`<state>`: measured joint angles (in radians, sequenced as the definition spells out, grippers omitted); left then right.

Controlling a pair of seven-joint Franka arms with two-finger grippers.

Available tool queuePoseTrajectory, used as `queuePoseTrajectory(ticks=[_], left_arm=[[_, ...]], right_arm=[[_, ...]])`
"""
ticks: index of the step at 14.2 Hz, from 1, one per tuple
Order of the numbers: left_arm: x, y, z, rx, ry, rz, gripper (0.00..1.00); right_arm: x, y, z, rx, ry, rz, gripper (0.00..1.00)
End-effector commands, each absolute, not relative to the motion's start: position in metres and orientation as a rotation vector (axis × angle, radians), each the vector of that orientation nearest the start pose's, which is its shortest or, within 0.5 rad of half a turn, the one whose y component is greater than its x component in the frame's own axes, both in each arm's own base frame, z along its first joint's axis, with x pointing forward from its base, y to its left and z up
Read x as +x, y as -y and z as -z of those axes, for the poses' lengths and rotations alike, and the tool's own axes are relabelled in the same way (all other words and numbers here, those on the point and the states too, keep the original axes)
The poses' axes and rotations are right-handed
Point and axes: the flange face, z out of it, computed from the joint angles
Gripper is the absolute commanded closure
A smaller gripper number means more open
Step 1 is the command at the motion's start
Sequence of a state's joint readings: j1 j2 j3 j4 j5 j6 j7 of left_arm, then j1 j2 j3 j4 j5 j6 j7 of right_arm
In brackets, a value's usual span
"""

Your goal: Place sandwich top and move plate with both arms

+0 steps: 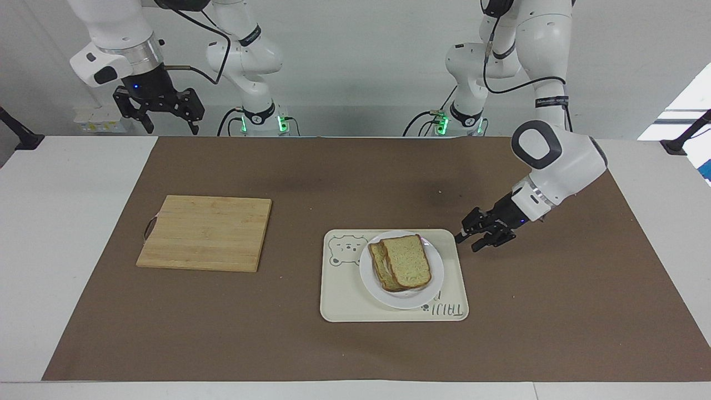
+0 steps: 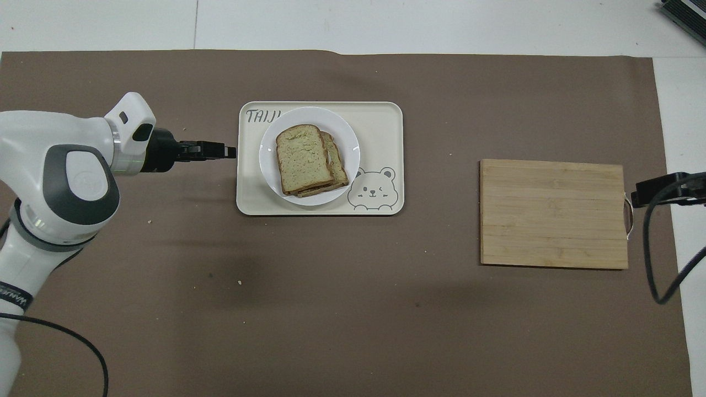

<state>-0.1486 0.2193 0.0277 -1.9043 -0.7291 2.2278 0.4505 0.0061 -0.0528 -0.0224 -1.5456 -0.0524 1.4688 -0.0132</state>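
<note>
Resting on the tray (image 1: 344,300), the plate (image 1: 377,283) lies just beside the left claw (image 1: 467,242), its fingers parted and empty.

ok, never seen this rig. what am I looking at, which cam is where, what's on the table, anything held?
Two white robot arms work at a table. One camera faces them across it; the other looks down from above their end. On a brown mat sits a cream tray bearing a white plate, with the sandwich top resting on another slice. A wooden cutting board lies toward the right arm's end. The left gripper, open and empty, hovers low beside the tray's edge. The right gripper waits open, raised at its end of the table. Nothing is held.
</note>
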Motion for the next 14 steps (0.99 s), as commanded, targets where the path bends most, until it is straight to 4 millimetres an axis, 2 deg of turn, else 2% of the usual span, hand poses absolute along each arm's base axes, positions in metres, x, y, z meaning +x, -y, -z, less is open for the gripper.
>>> queuePoseTrajectory(ticks=[1, 3, 5, 6, 7, 8, 9, 10, 11, 12, 13, 14], left_arm=[[0.600, 0.073, -0.448, 2.694, 0.275, -0.285, 0.32], [0.588, 0.057, -0.484, 2.815, 0.369, -0.310, 0.25], [0.571, 0.021, -0.527, 2.952, 0.452, -0.317, 0.21], [0.565, 0.015, -0.553, 2.990, 0.490, -0.316, 0.20], [0.559, 0.010, -0.573, 3.012, 0.511, -0.248, 0.15], [0.553, 0.002, -0.607, 3.044, 0.525, -0.199, 0.00], [0.548, -0.008, -0.642, 3.089, 0.527, -0.165, 0.00], [0.542, -0.013, -0.667, 3.102, 0.517, -0.150, 0.00], [0.537, -0.016, -0.677, 3.103, 0.510, -0.107, 0.00], [0.531, -0.027, -0.691, 3.120, 0.481, -0.086, 0.00], [0.524, -0.033, -0.710, 3.132, 0.460, -0.086, 0.00], [0.526, -0.039, -0.714, 3.128, 0.431, -0.042, 0.00]], right_arm=[[0.526, 0.018, -0.659, -3.190, 0.022, -0.032, 0.00], [0.526, 0.018, -0.659, -3.190, 0.022, -0.032, 0.00], [0.526, 0.018, -0.659, -3.190, 0.022, -0.032, 0.00], [0.526, 0.018, -0.659, -3.190, 0.022, -0.032, 0.00], [0.526, 0.018, -0.659, -3.190, 0.022, -0.032, 0.00], [0.526, 0.018, -0.659, -3.190, 0.022, -0.032, 0.00], [0.526, 0.018, -0.659, -3.190, 0.022, -0.032, 0.00], [0.526, 0.018, -0.659, -3.190, 0.022, -0.032, 0.00], [0.526, 0.018, -0.659, -3.190, 0.022, -0.032, 0.00], [0.526, 0.018, -0.659, -3.190, 0.022, -0.032, 0.00], [0.526, 0.018, -0.659, -3.190, 0.022, -0.032, 0.00], [0.526, 0.018, -0.659, -3.190, 0.022, -0.032, 0.00]])
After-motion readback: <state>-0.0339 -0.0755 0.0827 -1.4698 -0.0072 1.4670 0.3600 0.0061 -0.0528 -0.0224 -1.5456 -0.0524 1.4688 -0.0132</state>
